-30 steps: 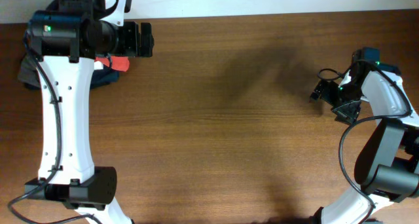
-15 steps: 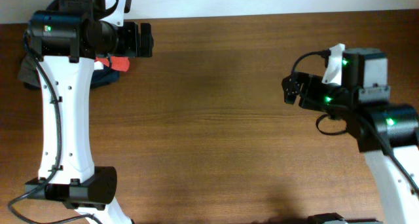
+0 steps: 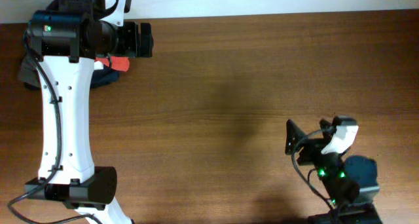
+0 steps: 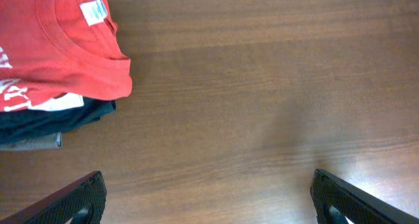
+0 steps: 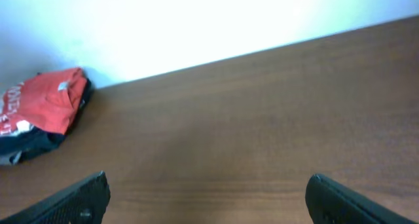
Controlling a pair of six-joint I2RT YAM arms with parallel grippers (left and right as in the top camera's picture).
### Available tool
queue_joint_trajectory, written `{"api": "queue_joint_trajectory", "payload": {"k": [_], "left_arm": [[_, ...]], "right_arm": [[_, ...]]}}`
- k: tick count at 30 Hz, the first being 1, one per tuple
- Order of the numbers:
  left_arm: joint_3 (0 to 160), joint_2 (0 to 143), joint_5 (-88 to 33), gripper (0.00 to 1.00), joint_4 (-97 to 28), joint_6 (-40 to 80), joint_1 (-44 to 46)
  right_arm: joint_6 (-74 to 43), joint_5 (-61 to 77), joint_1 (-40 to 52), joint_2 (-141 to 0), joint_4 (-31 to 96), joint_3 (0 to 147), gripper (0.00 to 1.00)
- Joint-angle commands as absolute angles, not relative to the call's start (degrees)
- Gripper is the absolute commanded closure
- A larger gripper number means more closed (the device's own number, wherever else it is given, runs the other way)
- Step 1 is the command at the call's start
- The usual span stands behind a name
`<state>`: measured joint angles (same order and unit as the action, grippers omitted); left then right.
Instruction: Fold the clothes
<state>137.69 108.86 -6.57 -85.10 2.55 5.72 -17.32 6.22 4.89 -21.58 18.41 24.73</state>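
The orange-red T-shirt (image 4: 59, 47) lies folded on top of a stack at the table's far left corner, its white neck label and some white lettering showing. Only a corner of it (image 3: 116, 63) shows overhead, beside my left arm. It also shows far off in the right wrist view (image 5: 46, 103). My left gripper (image 4: 209, 201) is open and empty, above bare wood just right of the shirt; overhead it (image 3: 143, 39) is at the top left. My right gripper (image 5: 208, 198) is open and empty, far from the shirt, at the near right (image 3: 290, 137).
Under the shirt lie a white garment (image 4: 55, 103), a navy one (image 4: 52, 118) and a grey one (image 4: 33, 143). The navy one shows overhead (image 3: 105, 77). The brown wooden table (image 3: 216, 99) ends at a white wall at the back.
My right arm has swung from the far right edge down to the near right of the table. The left arm and the shirt have not moved.
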Motion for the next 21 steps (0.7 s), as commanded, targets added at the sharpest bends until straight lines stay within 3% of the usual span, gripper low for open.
{"api": "queue_joint_trajectory", "payload": {"k": [1, 8, 15, 21], "left_arm": [[137.78, 108.07, -6.15, 0.01, -85.14, 1.45, 5.63], [137.78, 108.07, -6.15, 0.01, -85.14, 1.45, 5.63], [137.78, 108.07, -6.15, 0.01, -85.14, 1.45, 5.63], [137.78, 108.07, -6.15, 0.01, -85.14, 1.45, 5.63]], "right_arm": [[-16.75, 5.72, 5.19, -14.59, 15.55, 18.33, 0.01], [-16.73, 5.48, 5.19, -0.38, 7.68, 6.87, 0.01], [-13.52, 4.19, 5.19, -0.19, -3.95, 0.56, 0.01], [-13.52, -1.13, 4.58, -0.19, -0.03, 0.32, 0.02]]}}
